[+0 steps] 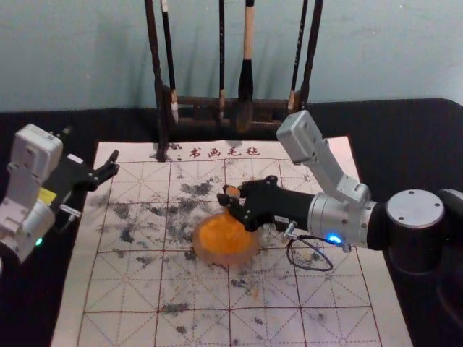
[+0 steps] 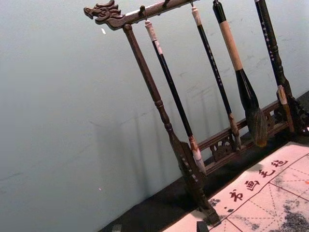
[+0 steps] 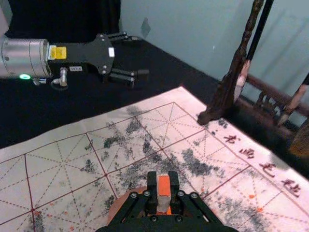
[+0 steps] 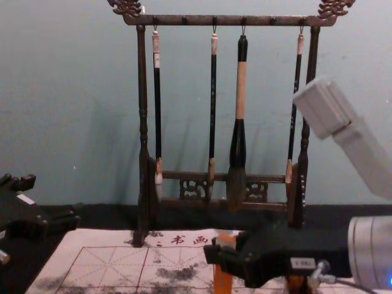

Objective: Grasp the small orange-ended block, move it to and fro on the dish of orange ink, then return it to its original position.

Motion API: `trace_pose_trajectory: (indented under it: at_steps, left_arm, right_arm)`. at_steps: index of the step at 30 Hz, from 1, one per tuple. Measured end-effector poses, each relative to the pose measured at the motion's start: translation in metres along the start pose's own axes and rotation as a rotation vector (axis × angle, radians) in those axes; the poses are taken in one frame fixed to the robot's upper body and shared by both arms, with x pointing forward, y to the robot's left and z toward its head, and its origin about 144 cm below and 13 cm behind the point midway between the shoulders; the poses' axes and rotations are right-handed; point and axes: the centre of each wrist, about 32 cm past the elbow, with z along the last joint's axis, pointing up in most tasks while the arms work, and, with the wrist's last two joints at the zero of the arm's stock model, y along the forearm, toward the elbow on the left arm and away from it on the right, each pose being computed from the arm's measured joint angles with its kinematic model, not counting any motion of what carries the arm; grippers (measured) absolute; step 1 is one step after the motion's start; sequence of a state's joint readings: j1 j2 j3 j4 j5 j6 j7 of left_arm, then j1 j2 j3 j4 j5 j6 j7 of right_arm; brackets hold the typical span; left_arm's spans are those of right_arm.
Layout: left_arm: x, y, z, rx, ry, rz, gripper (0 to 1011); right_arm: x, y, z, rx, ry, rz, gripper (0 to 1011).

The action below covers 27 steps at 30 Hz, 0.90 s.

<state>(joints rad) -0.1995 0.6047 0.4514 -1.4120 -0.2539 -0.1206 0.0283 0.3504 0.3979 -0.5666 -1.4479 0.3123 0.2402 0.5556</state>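
Right tool: orange-ended block clamped upright between fingertips.

Dish on mat; block in right hand, near dish; brushes on rack behind dish.

Room for passage was left over the felt mat between the left hand and the right hand, as well as across its near part. Above the dish, the way was obstructed by the right hand, and farther right by its arm. Beyond, access was barred by the upright rack and its hanging brushes.
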Motion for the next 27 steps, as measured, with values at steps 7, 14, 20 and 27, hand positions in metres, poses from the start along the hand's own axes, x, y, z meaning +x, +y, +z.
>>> trace_pose_trajectory:
  at_steps: [7,14,20,27]
  left_arm:
    - [0.000,0.000,0.000,0.000,0.000,0.000,1001]
    - [0.000,0.000,0.000,0.000,0.000,0.000,1001]
    - [0.000,0.000,0.000,0.000,0.000,0.000,1001]
    - [0.000,0.000,0.000,0.000,0.000,0.000,1001]
  right_arm:
    - [-0.001,0.006,-0.006,-0.024,0.031,0.007,111]
    - [-0.003,0.012,-0.010,-0.039,0.035,-0.006,111]
    - [-0.004,0.016,-0.011,-0.046,0.025,-0.010,111]
    - [-0.004,0.019,-0.010,-0.045,0.020,-0.012,111]
